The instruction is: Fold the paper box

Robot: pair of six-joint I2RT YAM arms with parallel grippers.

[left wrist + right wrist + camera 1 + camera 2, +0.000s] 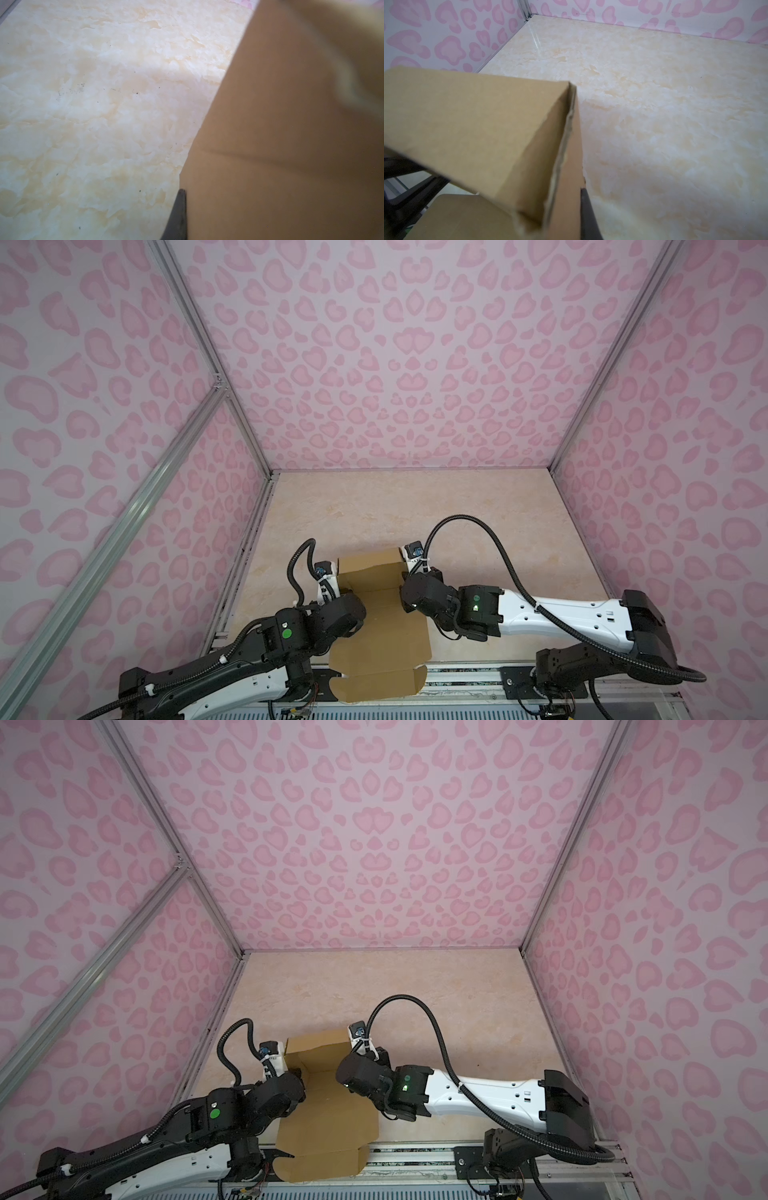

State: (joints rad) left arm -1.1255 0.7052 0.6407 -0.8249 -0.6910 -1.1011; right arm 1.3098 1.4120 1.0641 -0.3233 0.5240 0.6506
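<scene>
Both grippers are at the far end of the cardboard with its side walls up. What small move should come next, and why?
Probably fold the raised far flap of the paper box toward the base. The left gripper and right gripper each pinch a standing side wall, a dark finger lies against the cardboard, and the near lid panel lies flat over the table edge.

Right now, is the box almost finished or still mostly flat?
Partly done. The far end of the paper box already stands up as walls. The left gripper and right gripper each pinch a side wall. The near end is flat, hanging over the table edge, not yet folded.
</scene>
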